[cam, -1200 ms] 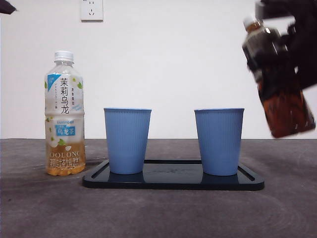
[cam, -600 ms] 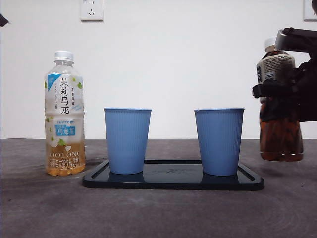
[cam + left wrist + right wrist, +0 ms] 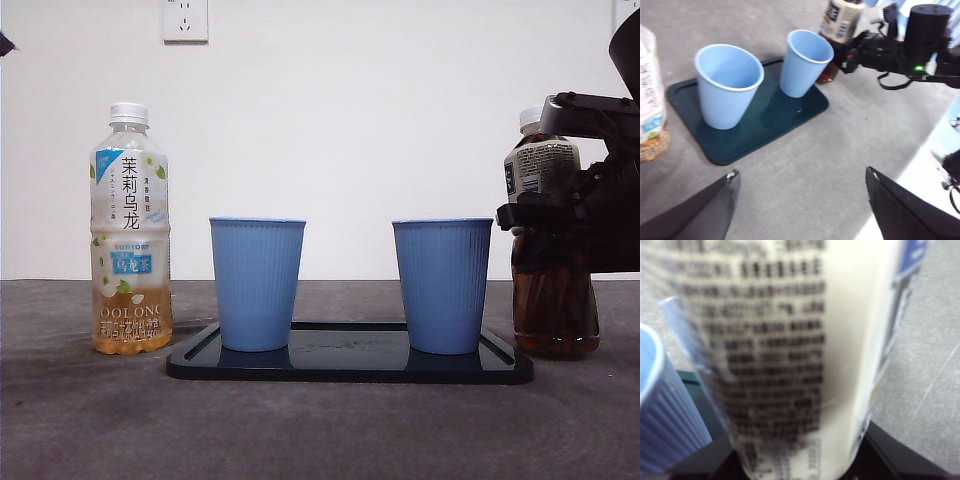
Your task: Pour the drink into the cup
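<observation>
So most of the right wrist view is filled by a blurred label, and the print can't be read. The dark tea bottle (image 3: 553,260) is pinched by the right gripper (image 3: 575,215) and stood upright on the table (image 3: 320,430), just beside the tray (image 3: 350,365). Two blue cups (image 3: 257,283) are seen on the tray, with an oolong bottle (image 3: 130,230) to the left. The left gripper (image 3: 800,200) is held spread, apart from everything.
</observation>
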Tool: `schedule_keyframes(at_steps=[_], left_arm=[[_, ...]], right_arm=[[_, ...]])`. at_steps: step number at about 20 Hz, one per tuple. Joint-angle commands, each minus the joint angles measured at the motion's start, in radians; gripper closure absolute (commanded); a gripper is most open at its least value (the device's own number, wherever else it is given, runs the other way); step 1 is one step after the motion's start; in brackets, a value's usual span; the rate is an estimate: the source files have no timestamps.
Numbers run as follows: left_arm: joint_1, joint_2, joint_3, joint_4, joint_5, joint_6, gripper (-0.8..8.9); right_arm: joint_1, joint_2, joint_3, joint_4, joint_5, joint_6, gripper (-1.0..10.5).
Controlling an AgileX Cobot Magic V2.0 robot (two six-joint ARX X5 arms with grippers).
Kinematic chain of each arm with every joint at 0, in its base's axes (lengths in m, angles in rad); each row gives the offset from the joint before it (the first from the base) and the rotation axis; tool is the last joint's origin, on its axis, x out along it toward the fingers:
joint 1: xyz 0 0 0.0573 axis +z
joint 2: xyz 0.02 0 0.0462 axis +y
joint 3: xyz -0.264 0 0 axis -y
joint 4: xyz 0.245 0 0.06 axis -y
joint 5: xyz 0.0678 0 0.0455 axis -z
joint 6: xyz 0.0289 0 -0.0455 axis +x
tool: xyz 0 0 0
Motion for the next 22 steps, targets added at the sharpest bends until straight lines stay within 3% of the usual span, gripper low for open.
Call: schedule_keyframes(at_steps=[1, 6, 17, 20, 22], left_arm=[[-0.004, 0.005, 0.019, 0.004, -0.003, 0.019, 4.09], [-0.004, 0.005, 0.019, 0.004, -0.003, 0.019, 4.09], [-0.004, 0.005, 0.019, 0.004, -0.055, 0.018, 4.08], [-0.004, 0.006, 0.019, 0.005, -0.146, 0.018, 4.06], [-0.004, 0.016, 0.019, 0.024, -0.204, 0.018, 3.98]], right_arm=[[0.003, 0.003, 0.021, 0.025, 0.002, -0.012, 7.1], [0.005, 0.003, 0.021, -0.048, 0.002, -0.012, 6.1], [0.005, -0.088, 0.021, -0.187, -0.016, -0.011, 5.6], [0.013, -0.152, 0.021, -0.303, -0.021, -0.01, 5.6], [0.013, -0.232, 0.021, -0.417, -0.021, 0.029, 5.6]])
